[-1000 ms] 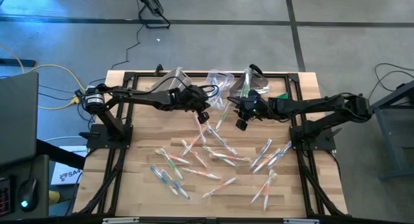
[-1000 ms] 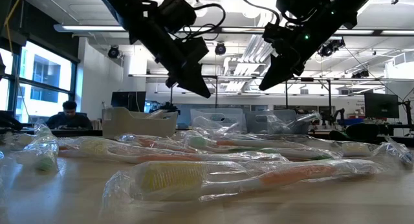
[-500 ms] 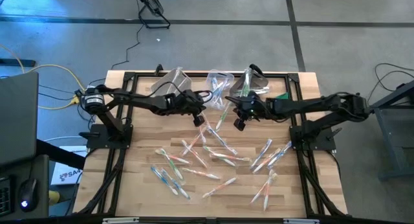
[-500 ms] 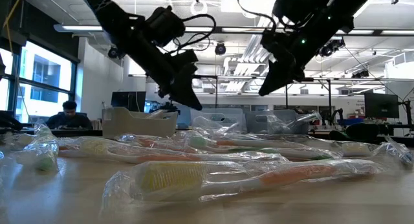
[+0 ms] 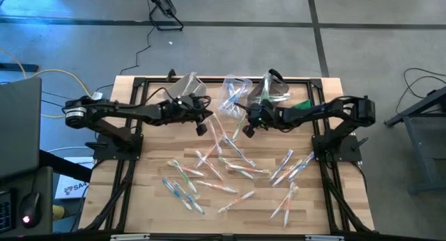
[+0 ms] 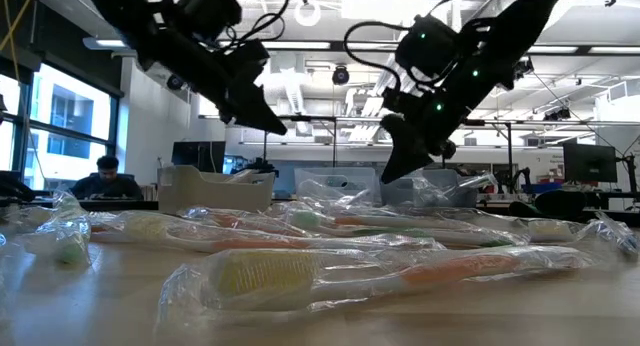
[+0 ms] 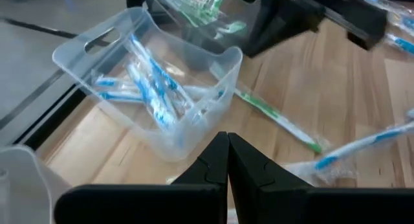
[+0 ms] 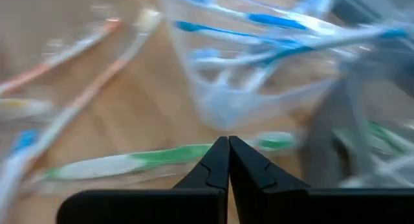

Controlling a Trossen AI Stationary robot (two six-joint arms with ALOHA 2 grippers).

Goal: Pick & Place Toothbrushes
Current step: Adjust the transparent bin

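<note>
Looking straight down, the wooden table [image 5: 139,199] carries scattered toothbrushes [image 5: 230,168] across its middle and front, with three clear bins along the back edge. The left gripper [image 5: 201,129] hangs above the boards in front of the left bin [image 5: 182,86], and the right gripper [image 5: 247,131] hangs in front of the middle bin [image 5: 235,88], close to a green toothbrush [image 5: 237,130]. The right bin [image 5: 273,88] stands beside a small green object [image 5: 304,102].

From table height, wrapped toothbrushes [image 6: 330,271] lie in the foreground; both grippers hang in the air well above them, the left gripper [image 6: 272,126] pointing down to the right, the right gripper [image 6: 388,172] down to the left. A person [image 6: 100,178] sits far behind.

At the left wrist, the fingers [image 7: 220,160] are pressed together with nothing between them, facing a bin [image 7: 213,104] holding blue toothbrushes [image 7: 152,88].

At the right wrist, the fingers [image 8: 220,166] are likewise closed and empty, just above a green toothbrush [image 8: 149,159] lying beside that bin [image 8: 259,101].
</note>
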